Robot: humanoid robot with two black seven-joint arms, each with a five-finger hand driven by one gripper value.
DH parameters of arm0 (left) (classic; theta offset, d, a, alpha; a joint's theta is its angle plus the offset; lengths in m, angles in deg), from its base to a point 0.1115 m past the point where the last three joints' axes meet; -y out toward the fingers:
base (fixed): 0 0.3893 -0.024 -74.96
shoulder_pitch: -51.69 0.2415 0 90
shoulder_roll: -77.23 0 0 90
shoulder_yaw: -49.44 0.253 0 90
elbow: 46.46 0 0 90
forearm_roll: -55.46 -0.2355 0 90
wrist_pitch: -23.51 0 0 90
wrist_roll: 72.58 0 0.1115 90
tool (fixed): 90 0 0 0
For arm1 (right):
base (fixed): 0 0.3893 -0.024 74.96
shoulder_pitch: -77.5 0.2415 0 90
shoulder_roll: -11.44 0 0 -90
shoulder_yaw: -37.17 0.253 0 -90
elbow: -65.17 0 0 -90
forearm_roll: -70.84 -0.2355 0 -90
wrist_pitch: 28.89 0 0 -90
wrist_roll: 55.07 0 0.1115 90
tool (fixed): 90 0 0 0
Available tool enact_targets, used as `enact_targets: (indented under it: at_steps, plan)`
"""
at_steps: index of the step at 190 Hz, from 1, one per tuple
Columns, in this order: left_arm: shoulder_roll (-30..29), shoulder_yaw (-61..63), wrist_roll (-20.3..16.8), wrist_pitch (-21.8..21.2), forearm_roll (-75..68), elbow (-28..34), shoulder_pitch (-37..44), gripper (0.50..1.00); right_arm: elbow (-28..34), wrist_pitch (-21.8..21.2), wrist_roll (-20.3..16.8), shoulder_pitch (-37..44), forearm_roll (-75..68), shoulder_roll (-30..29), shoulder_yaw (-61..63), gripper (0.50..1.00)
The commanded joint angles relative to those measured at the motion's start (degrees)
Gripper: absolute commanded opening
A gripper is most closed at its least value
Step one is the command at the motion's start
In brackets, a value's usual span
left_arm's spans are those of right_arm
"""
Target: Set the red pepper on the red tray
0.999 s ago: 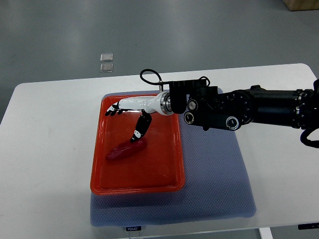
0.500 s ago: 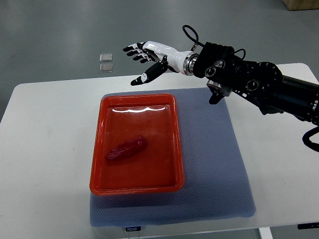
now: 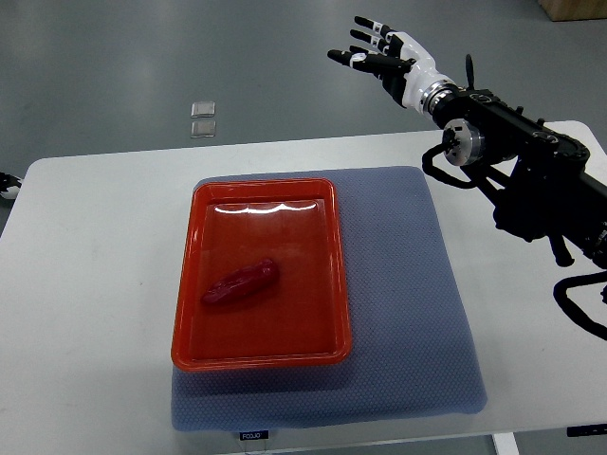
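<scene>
With the red pepper point(image 3: 241, 282) lying on the red tray point(image 3: 327, 284), placing looks finished; the right hand point(image 3: 384, 54), fingers apart and empty, hangs at one o'clock.

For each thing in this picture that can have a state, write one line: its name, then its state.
red pepper: lying on its side inside the tray, not held.
red tray: flat on the mat, holding the pepper.
blue mat: spread flat on the table, under the tray.
right hand: raised beyond the table's far edge, fingers spread, holding nothing.
left hand: only a sliver shows at the picture's left edge.
</scene>
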Motion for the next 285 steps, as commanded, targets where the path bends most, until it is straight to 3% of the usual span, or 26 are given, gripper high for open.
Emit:
enact_targets:
  at_steps: [1, 19, 56, 73, 110, 162, 188, 231, 261, 285]
  plan:
    - [0.0, 0.07, 0.0, 0.01, 0.0, 0.0, 0.0, 1.0, -0.69, 1.88, 0.09, -2.88, -1.87, -0.14, 4.05, 0.919]
    - [0.0, 0.07, 0.0, 0.01, 0.0, 0.0, 0.0, 1.0, -1.13, 3.2, 0.62, -4.2, -2.58, -0.23, 5.98, 0.919]
    - [0.0, 0.07, 0.0, 0.01, 0.0, 0.0, 0.0, 1.0, -2.8, 5.75, 8.09, -6.66, -2.58, -0.32, 7.65, 0.919]
    - [0.0, 0.07, 0.0, 0.01, 0.0, 0.0, 0.0, 1.0, -3.68, 6.8, 9.58, -7.19, -2.66, -0.4, 7.74, 0.919]
    - [0.0, 0.07, 0.0, 0.01, 0.0, 0.08, 0.0, 1.0, -3.95, 9.17, 10.11, -8.07, -2.66, -0.4, 7.74, 0.919]
    - [0.0, 0.07, 0.0, 0.01, 0.0, 0.0, 0.0, 1.0, -3.95, 9.18, 9.85, -9.56, -2.75, -0.84, 7.56, 0.919]
    - [0.0, 0.07, 0.0, 0.01, 0.0, 0.08, 0.0, 1.0, -3.51, 8.03, 9.76, -10.27, -4.16, -1.9, 7.65, 0.919]
    - [0.0, 0.07, 0.0, 0.01, 0.0, 0.0, 0.0, 1.0, -3.51, 2.58, 9.67, -10.88, -9.43, -1.81, 7.74, 0.919]
    - [0.0, 0.07, 0.0, 0.01, 0.0, 0.0, 0.0, 1.0, -3.6, -3.65, 9.85, -12.29, -10.57, -1.46, 7.83, 0.919]
    - [0.0, 0.07, 0.0, 0.01, 0.0, 0.0, 0.0, 1.0, -3.77, -3.66, 11.61, -12.46, -13.12, -1.55, 8.53, 0.921]
